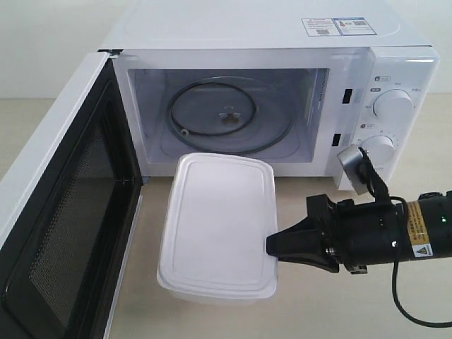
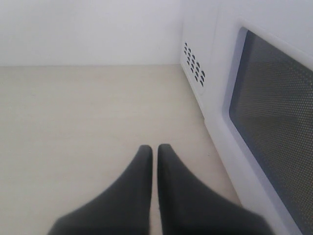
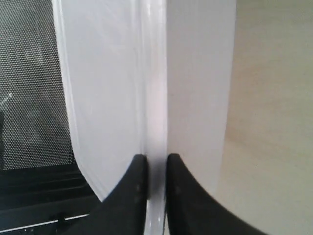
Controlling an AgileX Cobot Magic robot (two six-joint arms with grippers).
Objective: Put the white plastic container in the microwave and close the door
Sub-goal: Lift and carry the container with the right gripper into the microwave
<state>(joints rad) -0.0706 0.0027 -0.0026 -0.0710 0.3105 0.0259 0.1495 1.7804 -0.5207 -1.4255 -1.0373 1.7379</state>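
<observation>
White plastic container [image 1: 217, 226] sits straight ahead of the right gripper [image 1: 272, 245], whose fingers pinch its lid rim, probably for a firm lift. Microwave [image 1: 402, 70] cavity lies just off to that gripper's side, door [image 1: 56, 212] standing wide for entry. Left gripper [image 2: 154, 152] idle, fingers together.

The microwave [image 1: 282, 28] cavity stood open, with free room above the bare turntable [image 1: 226, 116]. The door [image 1: 63, 233], swung wide, walled off the left side from the hinge to the near edge. The white plastic container [image 1: 219, 226] lay just before the opening and filled most of the approach. The right gripper [image 1: 272, 244], clamped on its right rim, barred the near right with its arm. Open table [image 1: 318, 311] remained near that arm. The left gripper [image 2: 154, 149] sat outside the door, with clear tabletop ahead.
</observation>
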